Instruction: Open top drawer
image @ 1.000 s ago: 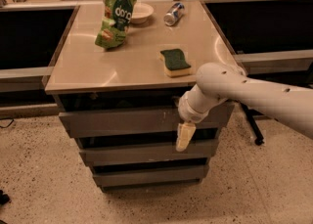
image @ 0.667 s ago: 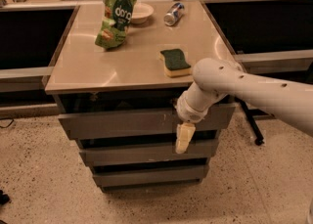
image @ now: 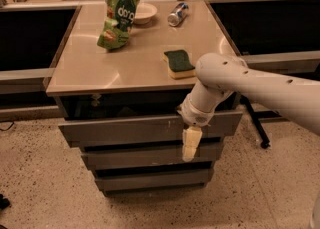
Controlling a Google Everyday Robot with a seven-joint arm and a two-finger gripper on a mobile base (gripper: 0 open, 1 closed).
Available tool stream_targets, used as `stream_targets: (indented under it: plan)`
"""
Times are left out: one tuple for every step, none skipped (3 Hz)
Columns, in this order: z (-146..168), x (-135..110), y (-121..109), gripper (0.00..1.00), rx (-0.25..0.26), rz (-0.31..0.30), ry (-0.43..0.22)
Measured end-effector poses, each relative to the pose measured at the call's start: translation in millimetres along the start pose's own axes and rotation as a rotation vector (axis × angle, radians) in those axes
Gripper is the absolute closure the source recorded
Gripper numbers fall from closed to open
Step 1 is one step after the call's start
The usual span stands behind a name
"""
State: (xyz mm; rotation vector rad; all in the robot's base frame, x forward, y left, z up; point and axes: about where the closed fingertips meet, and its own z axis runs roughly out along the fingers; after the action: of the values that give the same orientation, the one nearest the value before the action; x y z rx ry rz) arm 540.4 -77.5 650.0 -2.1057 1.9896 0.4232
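Observation:
The top drawer (image: 125, 129) is the widest grey handle-less front, just under the tan countertop (image: 100, 70), with a dark gap above it. My gripper (image: 190, 148) points straight down on a white arm that reaches in from the right. It hangs in front of the right part of the top drawer's front, and its cream tip reaches over the gap to the middle drawer (image: 135, 155). The bottom drawer (image: 145, 179) sits below. The arm's wrist hides part of the top drawer's front.
On the countertop lie a green-topped sponge (image: 179, 63), a green snack bag (image: 119, 15), a white bowl (image: 144, 12) and a can (image: 178, 14) lying on its side. Dark desks flank the cabinet on both sides. A black chair leg (image: 255, 123) stands on the speckled floor at the right.
The arm's elbow has shifted slightly to the left. The gripper stays at about the same spot in front of the top drawer. The top drawer has come out slightly; the lower drawer fronts look unmoved.

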Motion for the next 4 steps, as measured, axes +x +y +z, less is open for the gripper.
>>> stream_targets:
  plan:
    - [-4.1, -0.1, 11.6, 0.0, -0.042, 0.012, 0.01]
    - [-7.3, -2.1, 20.6, 0.0, -0.077, 0.016, 0.013]
    - [-8.7, -5.9, 30.0, 0.0, -0.12, 0.016, 0.001]
    - [-3.9, -10.1, 42.2, 0.0, -0.181, 0.009, -0.025]
